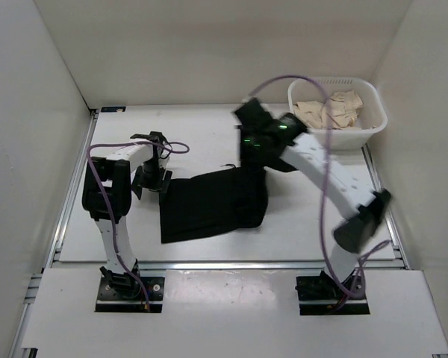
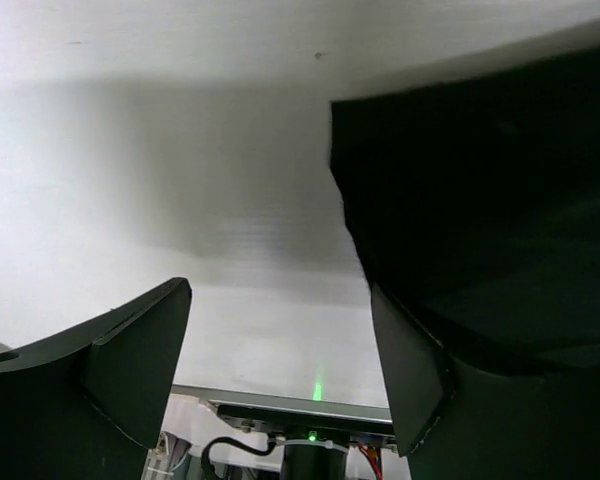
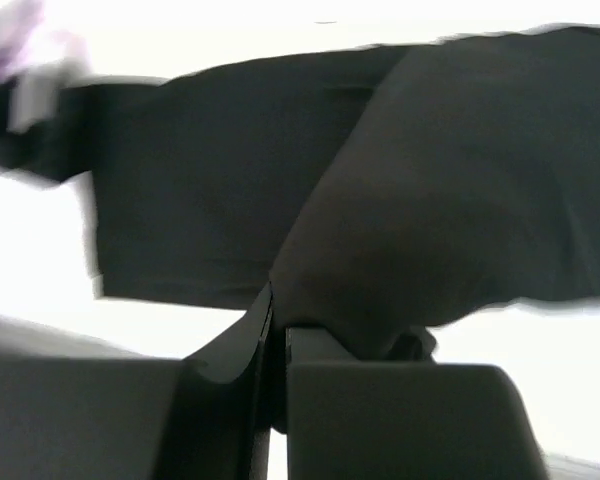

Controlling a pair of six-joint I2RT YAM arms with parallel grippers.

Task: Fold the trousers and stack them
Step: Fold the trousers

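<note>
I'm looking down on a white bench [image 1: 201,138] boxed in by plain white walls [image 1: 209,45], with both arm bases along the near edge. Just off the left edge of the trousers [image 1: 209,205] sits the left claw [image 1: 151,183]. In its wrist view the left claw [image 2: 280,370] is spread wide with nothing between its fingers [image 2: 130,365]. The inner finger is right beside the cloth's edge, but I cannot tell whether it touches. The trousers [image 2: 480,200] fill the right side of that view, with bare bench [image 2: 130,180] on the other side. The trousers themselves are a dark, roughly rectangular folded bundle lying on the middle of the bench. They lie flat on the left and near sides and are lifted into a raised fold at the far right corner. At that corner the right claw [image 1: 251,165] holds the cloth up. Its wrist view, blurred, shows the right claw [image 3: 278,370] pressed closed, pinching black fabric. The trousers [image 3: 220,200] spread out beyond it, with a flap rising from the fingertips. Beyond the trousers, at the far right corner of the bench, a white basket [image 1: 377,123] holds beige cloths [image 1: 332,110], well apart from the dark bundle.
</note>
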